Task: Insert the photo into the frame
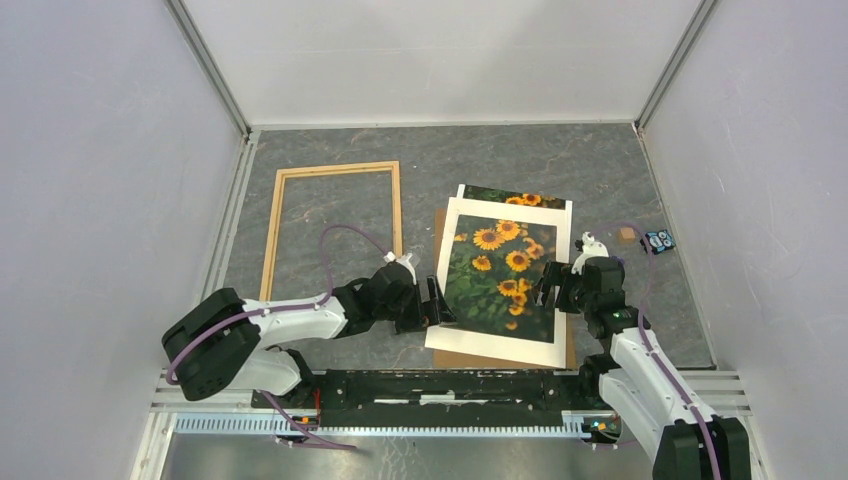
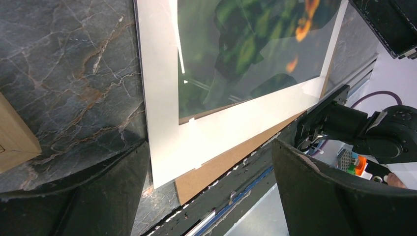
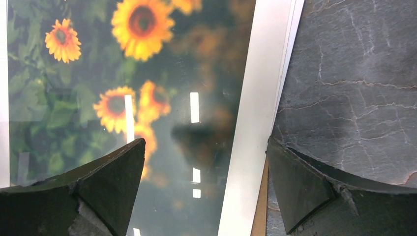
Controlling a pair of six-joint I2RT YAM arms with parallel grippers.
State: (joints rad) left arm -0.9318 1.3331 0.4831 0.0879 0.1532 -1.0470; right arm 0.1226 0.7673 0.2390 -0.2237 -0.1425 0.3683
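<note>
The photo (image 1: 500,265) of orange sunflowers lies in a stack at centre right. It sits under a white mat (image 1: 490,345) and over a brown board (image 1: 500,361), and its far edge (image 1: 512,198) sticks out beyond the mat. The light wood frame (image 1: 271,235) lies flat and empty at the back left, apart from the stack. My left gripper (image 1: 435,303) is open at the mat's left edge. In the left wrist view its jaws (image 2: 209,147) straddle the mat's near corner (image 2: 162,123) and the board (image 2: 216,169). My right gripper (image 1: 548,285) is open over the mat's right edge (image 3: 255,98); the photo (image 3: 123,64) shows glossy below it.
A small blue object (image 1: 657,240) and a small tan piece (image 1: 626,233) lie at the right near the wall. A light wood corner (image 2: 14,137) shows at the left of the left wrist view. The metal rail (image 1: 450,385) runs along the table's near edge.
</note>
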